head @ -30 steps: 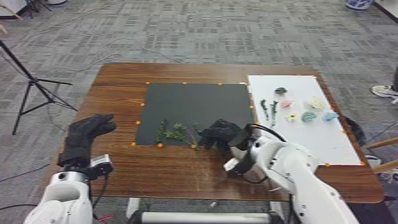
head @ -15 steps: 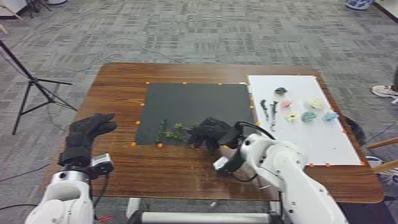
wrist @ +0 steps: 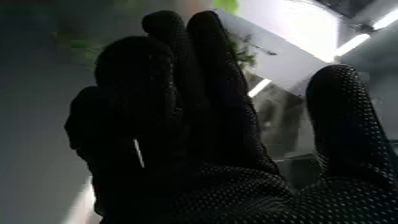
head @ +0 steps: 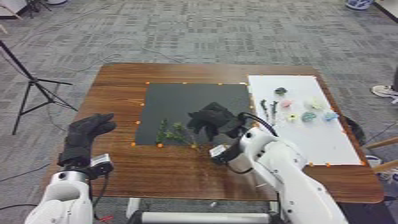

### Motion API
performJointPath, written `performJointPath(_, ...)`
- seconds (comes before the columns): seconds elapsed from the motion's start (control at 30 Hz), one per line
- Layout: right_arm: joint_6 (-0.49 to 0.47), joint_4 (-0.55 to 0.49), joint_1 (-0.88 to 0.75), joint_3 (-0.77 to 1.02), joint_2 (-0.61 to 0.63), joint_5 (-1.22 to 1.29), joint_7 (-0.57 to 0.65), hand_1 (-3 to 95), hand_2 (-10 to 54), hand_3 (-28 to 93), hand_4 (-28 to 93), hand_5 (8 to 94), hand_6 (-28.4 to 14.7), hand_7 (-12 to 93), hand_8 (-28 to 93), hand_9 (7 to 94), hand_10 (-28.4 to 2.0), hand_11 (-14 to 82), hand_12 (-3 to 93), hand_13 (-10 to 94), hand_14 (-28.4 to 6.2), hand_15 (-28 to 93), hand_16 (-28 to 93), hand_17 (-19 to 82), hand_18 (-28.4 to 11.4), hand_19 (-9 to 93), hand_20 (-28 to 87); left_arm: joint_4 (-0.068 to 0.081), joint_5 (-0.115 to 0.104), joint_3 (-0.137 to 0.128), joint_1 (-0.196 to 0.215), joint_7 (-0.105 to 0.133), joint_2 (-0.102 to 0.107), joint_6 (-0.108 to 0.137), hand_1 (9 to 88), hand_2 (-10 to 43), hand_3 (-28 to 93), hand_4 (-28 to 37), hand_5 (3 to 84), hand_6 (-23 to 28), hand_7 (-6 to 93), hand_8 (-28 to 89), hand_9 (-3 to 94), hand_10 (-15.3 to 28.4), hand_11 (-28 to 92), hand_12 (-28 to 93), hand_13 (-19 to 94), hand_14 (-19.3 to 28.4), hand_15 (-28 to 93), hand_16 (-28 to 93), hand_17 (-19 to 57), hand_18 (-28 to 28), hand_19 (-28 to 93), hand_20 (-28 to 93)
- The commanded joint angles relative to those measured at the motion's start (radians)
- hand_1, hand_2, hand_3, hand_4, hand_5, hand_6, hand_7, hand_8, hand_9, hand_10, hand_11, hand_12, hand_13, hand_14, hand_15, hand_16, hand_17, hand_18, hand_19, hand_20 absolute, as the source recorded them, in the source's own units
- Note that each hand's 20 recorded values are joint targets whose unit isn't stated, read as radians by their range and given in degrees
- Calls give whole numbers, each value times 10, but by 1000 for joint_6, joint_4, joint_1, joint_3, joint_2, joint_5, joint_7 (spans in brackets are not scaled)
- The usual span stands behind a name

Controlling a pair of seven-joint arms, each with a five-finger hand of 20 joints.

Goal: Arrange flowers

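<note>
Flowers [head: 308,116] lie on the white sheet [head: 320,145] beside the black mat [head: 178,102].

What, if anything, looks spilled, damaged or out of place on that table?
Nothing stands out as spilled or damaged. Green stems lie near the close edge of the dark mat, and blossoms lie spread on the white sheet.

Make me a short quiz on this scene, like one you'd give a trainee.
1. True or false: the right hand is over the dark mat.
2. Where does the pink flower lie?
a) on the dark mat
b) on the white sheet
c) on the floor
3. Fill in: the green sprigs lie closer to the robot's ____ hand.

Key: 1 true; 2 b; 3 right.
</note>
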Motion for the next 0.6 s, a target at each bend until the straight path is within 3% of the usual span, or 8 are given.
performJointPath(0.03,-186,-25,168,-88,15,-223,-160,193,107,559,-96,690,-33,120,-60,715,-166,92,132,781,-141,603,324,470,-238,932,559,-8,-2,-11,4,2,6,6,277,106,698,-248,631,45,162,-74,627,159,241,171,467,202,293,-20,88,124,118,180)
performJointPath(0.1,-220,-28,184,-103,18,-267,-194,201,108,543,-88,684,-33,114,-58,708,-165,91,126,782,-140,606,319,470,-238,932,558,-12,-4,-14,11,5,6,8,273,103,706,-252,638,46,159,-71,635,164,239,175,467,206,297,-19,88,124,117,181)
performJointPath(0.4,-284,56,220,-146,-4,-551,-396,252,126,465,-67,652,-36,87,-53,672,-159,84,109,794,-131,625,305,487,-236,932,578,4,1,10,-22,-9,-3,9,272,93,731,-279,670,63,135,-58,658,182,222,199,468,219,308,-14,87,124,120,184)
performJointPath(0.6,-339,104,236,-158,-26,-772,-523,282,136,418,-58,648,-40,82,-57,664,-149,82,97,809,-119,640,297,503,-232,932,603,3,1,8,-19,-4,-3,8,281,98,722,-282,680,77,119,-52,673,196,206,213,472,226,308,-6,85,127,125,185)
